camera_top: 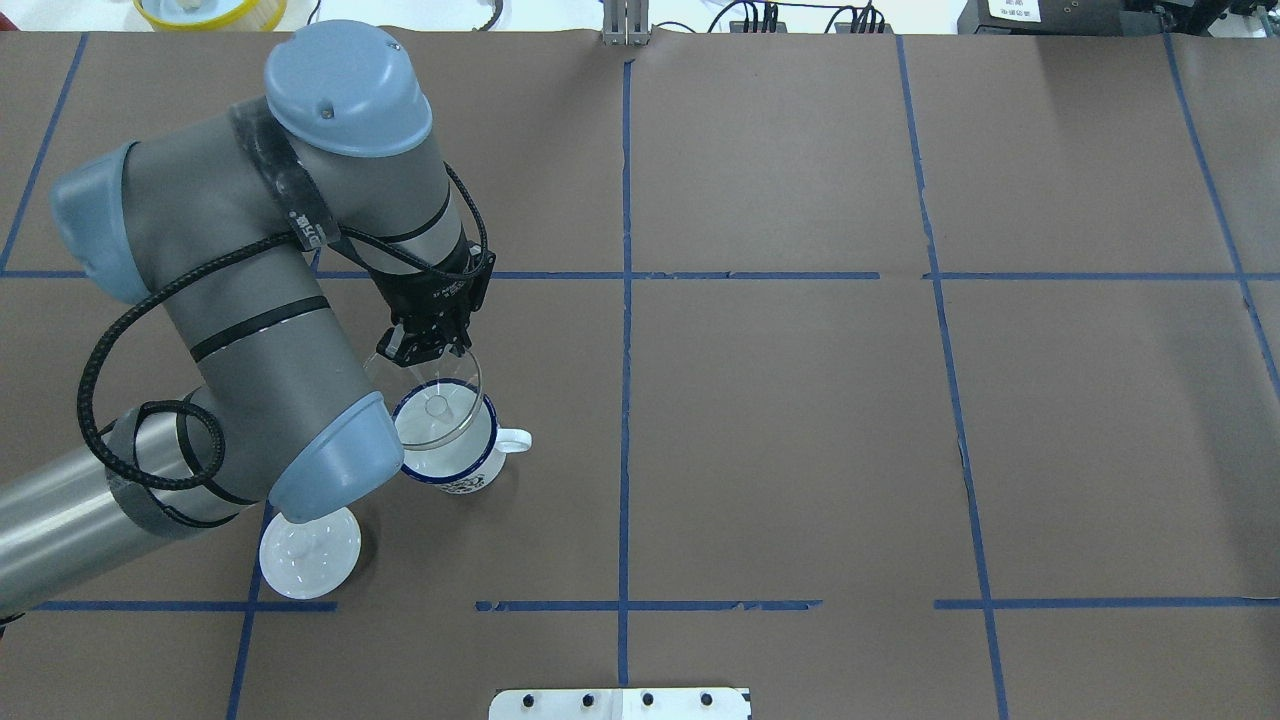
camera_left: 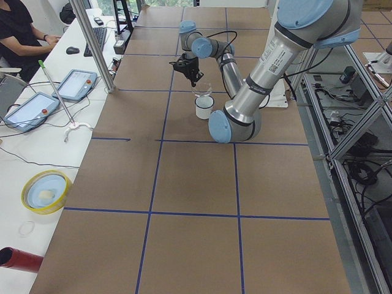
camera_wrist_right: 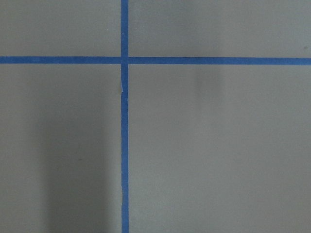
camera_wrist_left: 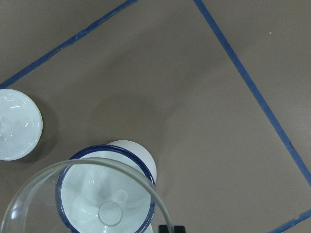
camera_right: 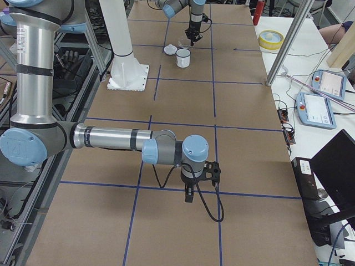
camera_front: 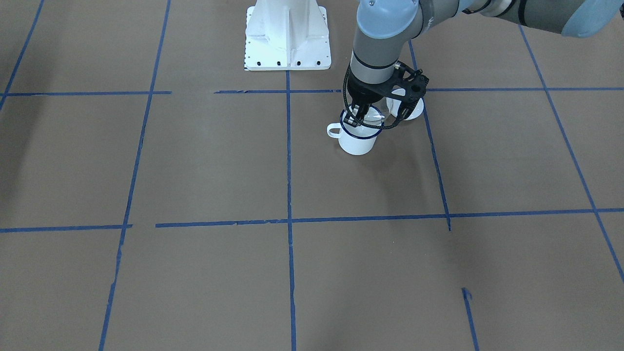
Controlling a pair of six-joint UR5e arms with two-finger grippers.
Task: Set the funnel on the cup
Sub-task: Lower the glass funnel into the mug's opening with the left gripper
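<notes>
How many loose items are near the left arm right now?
3: the funnel, held by the left gripper over the mug; the mug on the table; the white lid near it. The arm may hide others.

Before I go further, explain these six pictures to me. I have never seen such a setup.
These are two robot arms at a table covered in brown paper with blue tape lines. One picture looks down from behind the robot, one faces it, two look along the table from its ends, and one camera sits on each wrist. The left gripper pinches the rim of a clear funnel and holds it over a white mug with a blue rim, spout pointing into it. A round white lid lies on the table beside the mug. The right gripper hangs elsewhere over the table; its camera shows only paper and tape.
</notes>
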